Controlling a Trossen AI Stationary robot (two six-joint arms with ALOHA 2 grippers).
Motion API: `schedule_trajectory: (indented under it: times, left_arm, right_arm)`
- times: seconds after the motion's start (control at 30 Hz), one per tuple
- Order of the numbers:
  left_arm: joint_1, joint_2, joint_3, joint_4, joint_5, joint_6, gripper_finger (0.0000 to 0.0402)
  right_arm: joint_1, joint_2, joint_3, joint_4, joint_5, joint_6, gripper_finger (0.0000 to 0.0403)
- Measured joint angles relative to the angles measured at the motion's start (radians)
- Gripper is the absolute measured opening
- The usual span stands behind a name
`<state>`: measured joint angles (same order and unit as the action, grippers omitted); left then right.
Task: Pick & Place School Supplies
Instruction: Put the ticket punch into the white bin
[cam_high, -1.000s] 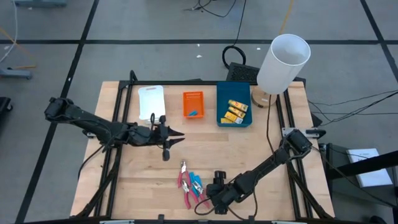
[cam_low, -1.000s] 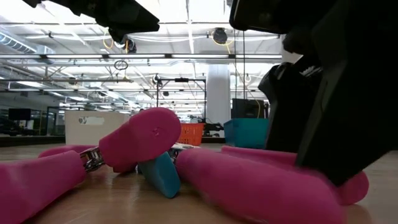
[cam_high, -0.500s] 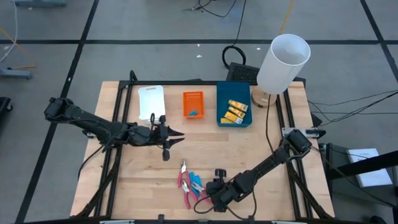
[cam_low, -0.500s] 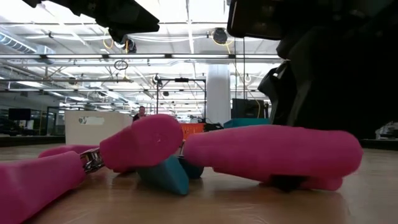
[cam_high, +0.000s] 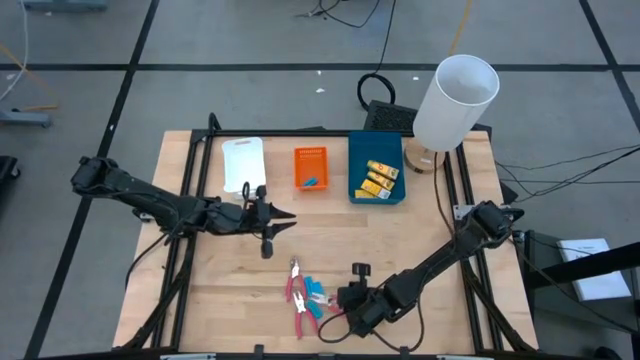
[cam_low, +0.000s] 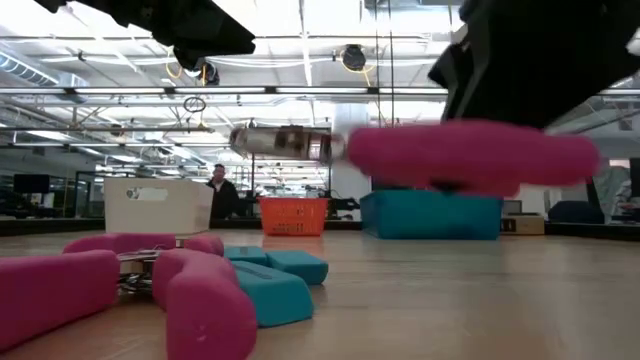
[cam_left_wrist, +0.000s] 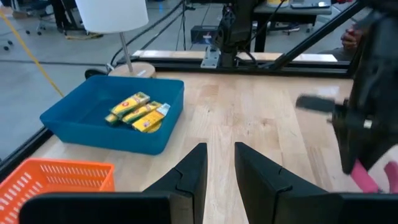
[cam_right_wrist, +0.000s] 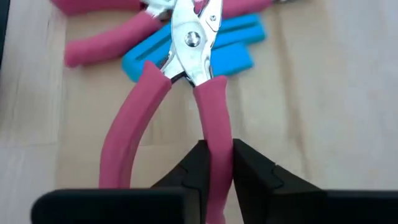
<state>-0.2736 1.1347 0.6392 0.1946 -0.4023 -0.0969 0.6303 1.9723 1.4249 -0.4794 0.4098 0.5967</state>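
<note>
My right gripper (cam_right_wrist: 215, 163) is shut on a pair of pink-handled pliers (cam_right_wrist: 186, 68) near the table's front edge, held above the wood in the low view (cam_low: 470, 155). Below them lie two more pink-handled tools (cam_high: 297, 283) and light-blue pieces (cam_high: 316, 291), flat on the table. Yellow packets (cam_high: 379, 178) lie in the blue tray (cam_high: 356, 170). My left gripper (cam_high: 288, 215) hovers over the table's middle left, its fingers a narrow gap apart with nothing between them. My right gripper pinches one pink handle (cam_right_wrist: 215, 134) of the pliers between its two fingers, toward the handle's free end. The fingers slant down from the table's right and lie along the handle. The pliers are lifted clear and about level, with the metal head (cam_low: 285, 142) pointing away from the fingers and the other handle (cam_right_wrist: 130, 143) splayed out.
A white tray (cam_high: 243, 160) and an orange tray (cam_high: 310, 160) holding a small blue piece stand at the back beside the blue tray. A tall white cylinder (cam_high: 455, 100) stands at the back right corner. Bare wood lies between the trays and the tools.
My right gripper has shut on one handle of the pliers, tipped, and risen, lifting the pliers clear of the table. The other two pink tools and the blue pieces remain on the wood, slightly shifted.
</note>
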Motion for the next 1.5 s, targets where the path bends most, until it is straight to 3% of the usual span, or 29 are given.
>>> schedule_trajectory:
  times: [0.27, 0.37, 0.5, 0.6, 0.7, 0.9, 1.03, 1.17, 1.33, 1.5]
  left_arm:
    - [-0.051, -0.033, -0.045, 0.013, -0.015, -0.014, 0.0088]
    - [-0.078, -0.078, -0.147, 0.092, -0.084, -0.029, 0.0088]
    - [-0.101, -0.144, -0.324, 0.313, -0.125, -0.066, 0.0088]
    - [-0.108, -0.157, -0.458, 0.565, -0.092, -0.107, 0.0088]
    - [-0.107, -0.132, -0.542, 0.742, -0.043, -0.157, 0.0088]
    - [-0.107, -0.081, -0.547, 0.767, -0.016, -0.225, 0.0088]
    - [-0.093, -0.039, -0.516, 0.769, -0.04, -0.266, 0.0088]
    - [-0.054, 0.012, -0.479, 0.758, -0.032, -0.316, 0.0089]
    - [-0.006, 0.123, -0.394, 0.747, -0.019, -0.287, 0.0095]
    - [0.049, 0.272, -0.276, 0.735, -0.032, -0.216, 0.0167]
  right_arm:
    - [0.025, -0.112, -0.043, -0.165, 0.189, 0.048, 0.004]
    - [0.038, -0.178, -0.128, -0.158, 0.252, 0.095, 0.0039]
    - [0.042, -0.289, -0.281, -0.076, 0.341, 0.147, 0.0044]
    - [0.03, -0.377, -0.42, 0.063, 0.424, 0.132, 0.0042]
    - [-0.008, -0.452, -0.557, 0.302, 0.49, 0.018, 0.0041]
    - [-0.136, -0.497, -0.78, 0.91, 0.505, -0.41, 0.0042]
    - [-0.223, -0.481, -0.862, 1.21, 0.511, -0.645, 0.0042]
    - [-0.294, -0.459, -0.886, 1.383, 0.561, -0.779, 0.0042]
    - [-0.366, -0.409, -0.883, 1.519, 0.559, -0.827, 0.0042]
    - [-0.387, -0.356, -0.872, 1.578, 0.559, -0.858, 0.0042]
